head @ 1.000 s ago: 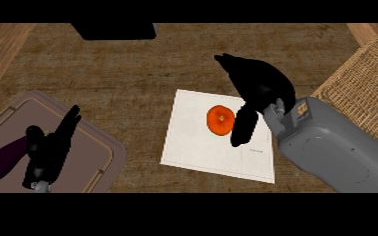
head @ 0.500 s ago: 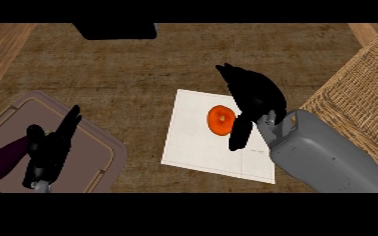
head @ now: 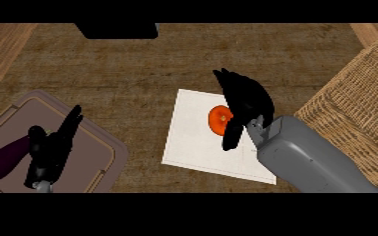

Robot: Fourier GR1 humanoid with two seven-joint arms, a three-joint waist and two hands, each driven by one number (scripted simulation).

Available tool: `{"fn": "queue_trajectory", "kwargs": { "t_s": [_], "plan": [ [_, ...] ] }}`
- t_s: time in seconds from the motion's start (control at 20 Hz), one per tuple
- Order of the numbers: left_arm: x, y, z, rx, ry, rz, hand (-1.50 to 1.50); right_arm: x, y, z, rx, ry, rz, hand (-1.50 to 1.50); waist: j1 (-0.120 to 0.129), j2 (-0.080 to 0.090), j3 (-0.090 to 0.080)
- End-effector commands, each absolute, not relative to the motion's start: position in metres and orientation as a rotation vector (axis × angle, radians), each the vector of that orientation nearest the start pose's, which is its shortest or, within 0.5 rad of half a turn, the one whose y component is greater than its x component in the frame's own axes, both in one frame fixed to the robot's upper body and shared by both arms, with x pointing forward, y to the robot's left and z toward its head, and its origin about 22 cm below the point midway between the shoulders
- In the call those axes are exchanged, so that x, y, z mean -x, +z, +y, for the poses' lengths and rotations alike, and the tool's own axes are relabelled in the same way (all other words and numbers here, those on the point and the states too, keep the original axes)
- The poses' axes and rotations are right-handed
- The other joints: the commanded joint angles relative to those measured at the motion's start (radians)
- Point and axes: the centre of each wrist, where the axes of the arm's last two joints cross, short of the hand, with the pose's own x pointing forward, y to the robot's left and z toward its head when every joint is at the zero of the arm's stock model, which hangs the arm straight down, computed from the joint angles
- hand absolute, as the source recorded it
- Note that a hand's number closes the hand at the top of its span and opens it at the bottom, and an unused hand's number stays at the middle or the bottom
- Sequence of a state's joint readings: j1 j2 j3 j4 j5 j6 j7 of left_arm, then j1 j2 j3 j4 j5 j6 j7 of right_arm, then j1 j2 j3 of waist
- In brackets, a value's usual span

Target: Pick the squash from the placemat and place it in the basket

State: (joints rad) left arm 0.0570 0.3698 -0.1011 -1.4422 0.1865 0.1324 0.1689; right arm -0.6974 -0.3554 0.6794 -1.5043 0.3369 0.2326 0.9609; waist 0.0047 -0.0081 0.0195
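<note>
Brown wooden counter (head: 155, 75), white placemat (head: 192, 145), right hand (head: 247, 102) seemingly curling onto orange squash (head: 218, 119), wicker basket (head: 347, 105) right, left hand (head: 48, 147) fingers straight.

Woven wicker basket (head: 347, 105), rough matt brown counter (head: 148, 70), smooth pale placemat (head: 192, 145), glossy orange squash (head: 218, 120)

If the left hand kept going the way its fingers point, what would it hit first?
Probably nothing soon: the left hand points up-right over the tray's rim toward bare counter. The placemat lies off to the right.

r hand (head: 245, 100) fingers straight, angled down; l hand (head: 50, 150) open, resting lower left.
</note>
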Motion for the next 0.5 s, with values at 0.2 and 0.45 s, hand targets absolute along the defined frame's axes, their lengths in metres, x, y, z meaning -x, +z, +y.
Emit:
{"fn": "queue_trajectory", "kwargs": {
  "t_s": [0.2,0.45],
  "plan": [
    [-0.192,-0.056,0.299,-0.160,-0.030,-1.036,0.00,-0.311,0.090,-0.084,0.702,1.247,-0.967,-1.50,0.013,0.012,-0.020],
    [-0.194,-0.049,0.294,-0.135,-0.040,-1.008,0.00,-0.308,0.074,-0.094,0.705,1.297,-0.862,-1.50,0.005,0.009,-0.019]
  ]
}}
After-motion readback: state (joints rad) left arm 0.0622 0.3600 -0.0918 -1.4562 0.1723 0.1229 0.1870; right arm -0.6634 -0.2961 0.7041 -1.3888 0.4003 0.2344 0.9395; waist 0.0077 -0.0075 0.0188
